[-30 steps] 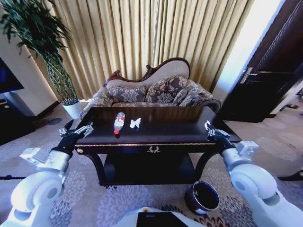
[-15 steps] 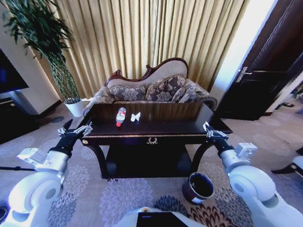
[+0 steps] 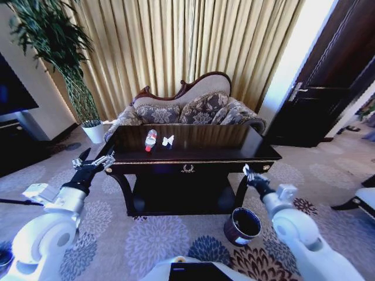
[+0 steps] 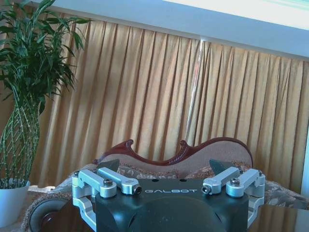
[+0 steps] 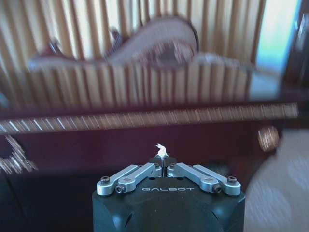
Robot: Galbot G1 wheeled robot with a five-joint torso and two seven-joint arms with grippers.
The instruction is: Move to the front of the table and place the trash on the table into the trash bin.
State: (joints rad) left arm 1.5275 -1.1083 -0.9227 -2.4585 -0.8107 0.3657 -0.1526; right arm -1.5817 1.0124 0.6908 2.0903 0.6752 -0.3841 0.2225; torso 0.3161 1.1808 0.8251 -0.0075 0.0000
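The glossy dark table point(image 3: 234, 153) stands ahead of me. On its far left part lie a clear bottle with a red label point(image 3: 150, 140) and a crumpled white paper point(image 3: 168, 141). The dark round trash bin point(image 3: 234, 236) sits on the carpet by the table's front right leg. My right gripper point(image 3: 246, 172) hangs below the tabletop's right front edge, above and slightly behind the bin; in the right wrist view it point(image 5: 161, 157) is shut on a small white paper bit point(image 5: 161, 149). My left gripper point(image 3: 94, 160) is open off the table's left front corner, its fingers point(image 4: 112, 165) spread wide.
A patterned sofa point(image 3: 187, 111) stands behind the table in front of gold curtains. A tall plant in a white pot point(image 3: 94, 132) is at the back left, a dark door point(image 3: 328, 99) at the right. Patterned carpet lies open around the table.
The whole view has pulled back, so the table looks farther and the bin more exposed. My right gripper has dropped from beside the tabletop's right corner to below its edge, nearer the bin.
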